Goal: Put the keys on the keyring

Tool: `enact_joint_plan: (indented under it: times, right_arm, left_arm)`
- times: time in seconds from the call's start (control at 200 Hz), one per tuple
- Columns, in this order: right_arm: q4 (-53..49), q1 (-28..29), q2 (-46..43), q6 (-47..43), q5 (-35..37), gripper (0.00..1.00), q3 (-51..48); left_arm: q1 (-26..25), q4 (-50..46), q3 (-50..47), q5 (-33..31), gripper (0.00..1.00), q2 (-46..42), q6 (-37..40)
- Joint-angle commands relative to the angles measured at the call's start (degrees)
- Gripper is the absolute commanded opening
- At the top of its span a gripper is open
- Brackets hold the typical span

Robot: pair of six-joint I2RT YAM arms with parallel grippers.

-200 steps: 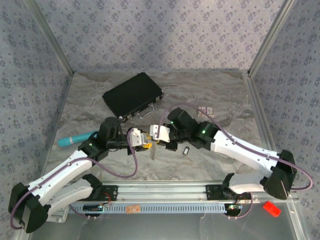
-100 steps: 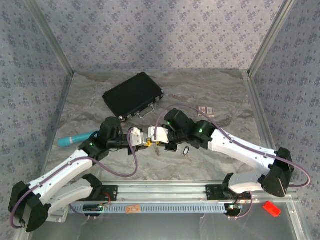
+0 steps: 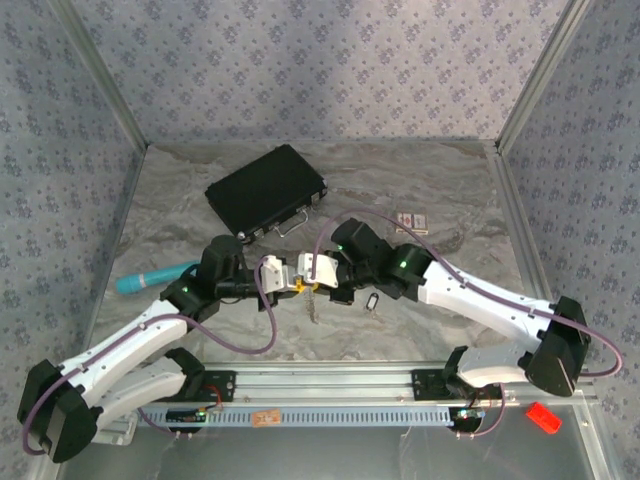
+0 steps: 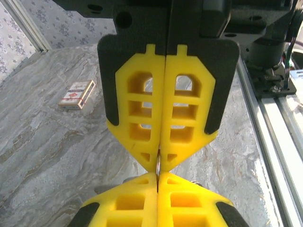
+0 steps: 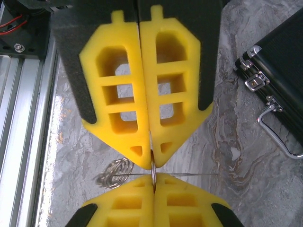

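Top external: case (image 3: 266, 190) behind left tool (image 3: 296, 284).

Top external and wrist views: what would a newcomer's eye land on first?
The yellow-fingered left hand and right hand meet tip to tip over the middle of the marbled grey table. Both are shut on a thin metal keyring. After that, the eye goes to the black rectangular hard case behind them, left of centre, and the teal cylindrical tube near the table's left edge.

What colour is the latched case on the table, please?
The case is black; top external view.
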Motion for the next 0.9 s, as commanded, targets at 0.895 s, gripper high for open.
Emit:
enact_joint_plan:
  times: [0.895]
  right_arm:
    - [43.1, -13.2, -10.7, 17.9, -22.0, 0.32, -28.4]
  left_arm:
    - [-0.7, 49.5, -16.2, 1.3, 0.00, 6.0, -26.4]
